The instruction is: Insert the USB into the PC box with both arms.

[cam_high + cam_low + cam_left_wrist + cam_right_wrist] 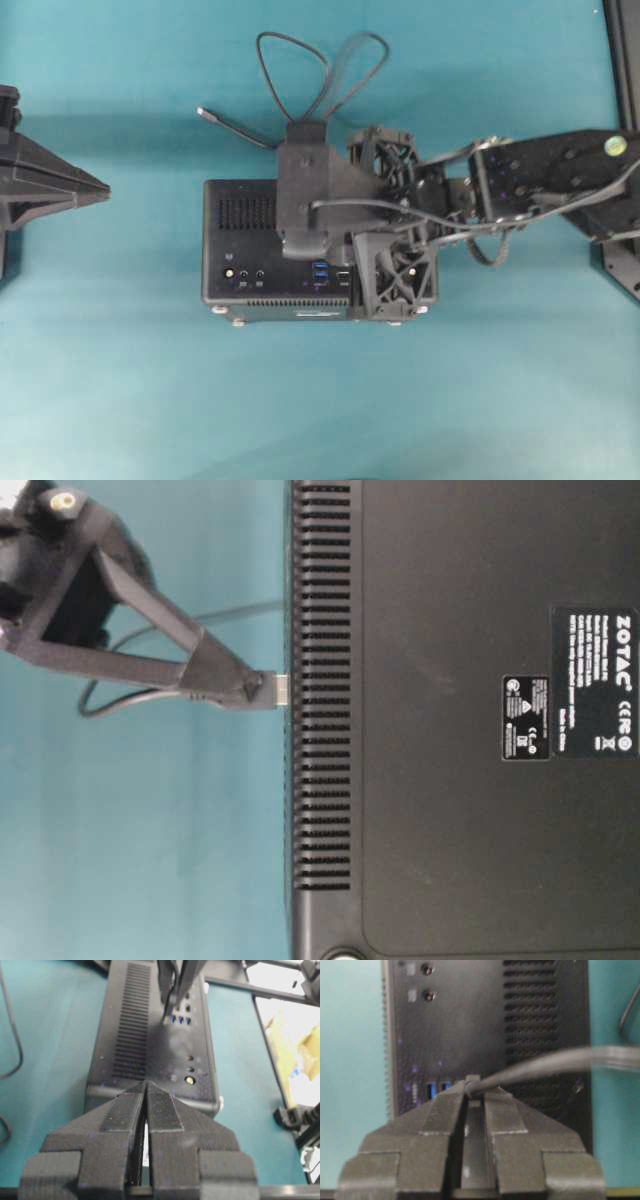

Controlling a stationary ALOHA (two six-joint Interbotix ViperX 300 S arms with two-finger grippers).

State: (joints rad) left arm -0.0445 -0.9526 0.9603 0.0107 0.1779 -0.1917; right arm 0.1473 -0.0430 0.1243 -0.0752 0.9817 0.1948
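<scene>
The black PC box (240,255) lies mid-table with its port face up. My right gripper (305,245) reaches in from the right and points down at that face. It is shut on the USB plug (472,1085), whose grey cable (545,1062) runs off to the back. The plug's metal end (281,689) meets the box face (320,730) beside the blue ports (180,1020); I cannot tell whether it sits inside one. The cable loops (320,70) behind the box. My left gripper (103,190) hangs left of the box, shut and empty, with its tips (146,1085) aimed at the box's near end.
The teal table surface (320,400) spreads around the box. A dark frame (622,60) stands at the right edge. The cable's other end (205,113) lies on the table behind the box's left side.
</scene>
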